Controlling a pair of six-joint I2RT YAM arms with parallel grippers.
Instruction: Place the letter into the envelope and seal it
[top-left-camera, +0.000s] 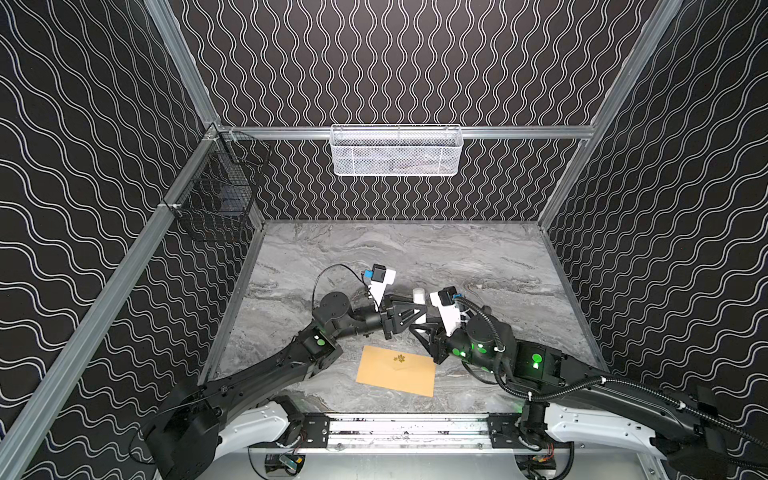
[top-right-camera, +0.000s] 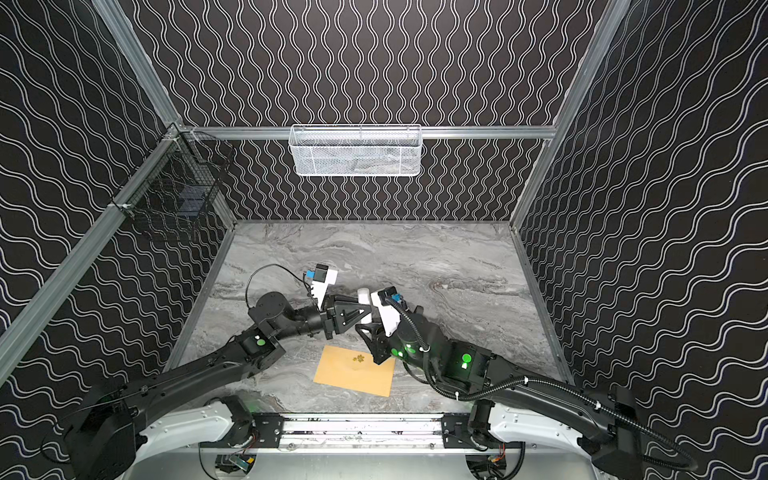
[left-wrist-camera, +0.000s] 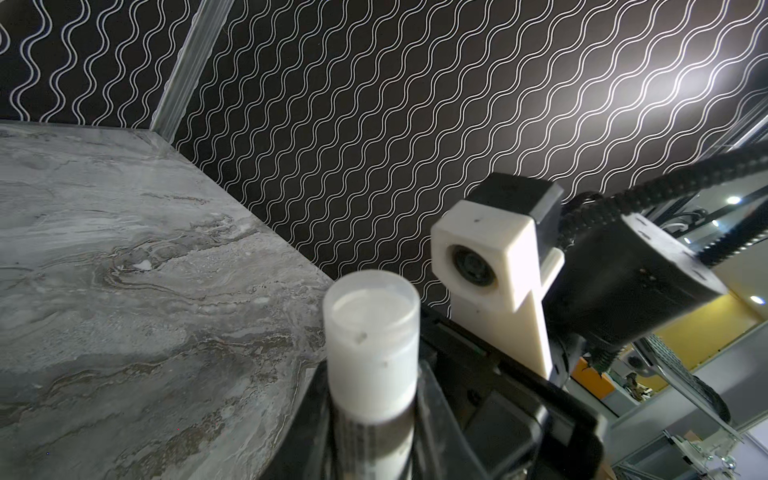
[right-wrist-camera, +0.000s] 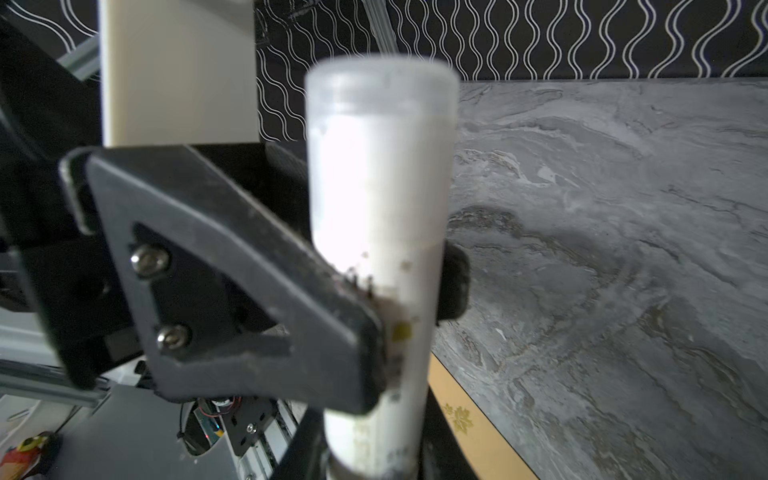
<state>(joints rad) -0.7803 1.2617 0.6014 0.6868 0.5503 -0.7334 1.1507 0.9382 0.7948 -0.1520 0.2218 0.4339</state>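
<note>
The tan envelope (top-left-camera: 397, 372) (top-right-camera: 353, 372) lies flat near the table's front edge, its flap down and the gold flower mark facing up. The right wrist view shows one edge of the envelope (right-wrist-camera: 469, 419). The letter is out of view. Above the table behind the envelope, both grippers hold a white cylinder (top-left-camera: 419, 296) (top-right-camera: 364, 296) with a translucent cap. My left gripper (left-wrist-camera: 374, 436) (top-left-camera: 419, 311) is shut on the cylinder (left-wrist-camera: 372, 345) at mid-length. My right gripper (right-wrist-camera: 374, 457) (top-left-camera: 419, 328) is shut on the cylinder's (right-wrist-camera: 380, 187) lower end.
A white mesh basket (top-left-camera: 397, 151) hangs on the back wall and a black wire basket (top-left-camera: 216, 195) on the left wall. Grey marble table (top-left-camera: 478, 266) extends behind and to the right of the arms. Patterned walls close in three sides.
</note>
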